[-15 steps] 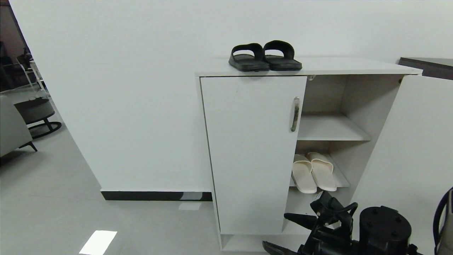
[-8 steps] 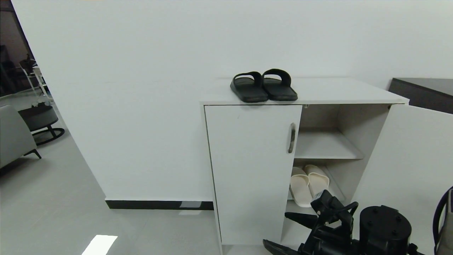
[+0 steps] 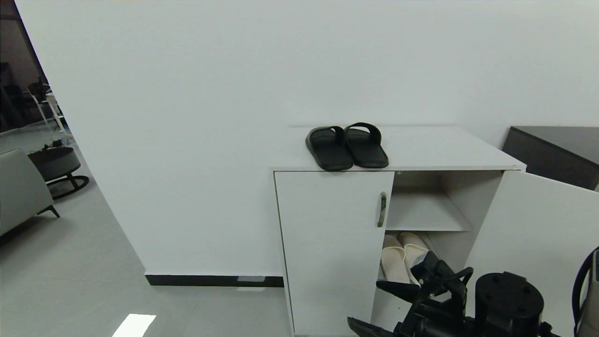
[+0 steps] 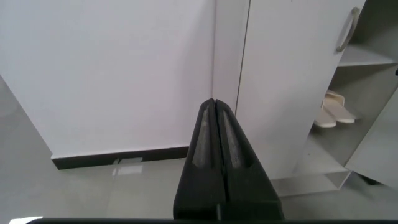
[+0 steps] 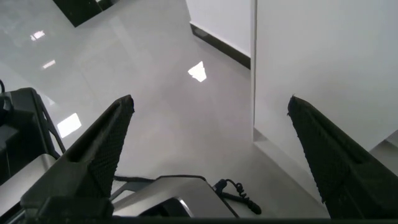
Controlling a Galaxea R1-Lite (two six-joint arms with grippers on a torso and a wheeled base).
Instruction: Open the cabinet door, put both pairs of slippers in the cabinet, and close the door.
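White wall, black slippers atop cabinet, left end effector closed empty, right end effector spread empty

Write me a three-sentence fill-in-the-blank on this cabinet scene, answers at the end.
1. The black slippers sit on ___ of the cabinet.
2. The cabinet's right door stands ___.
3. The left end effector is ___.

Missing words: top; open; shut.

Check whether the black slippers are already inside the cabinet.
No, the black slippers sit side by side on top of the cabinet, outside it.
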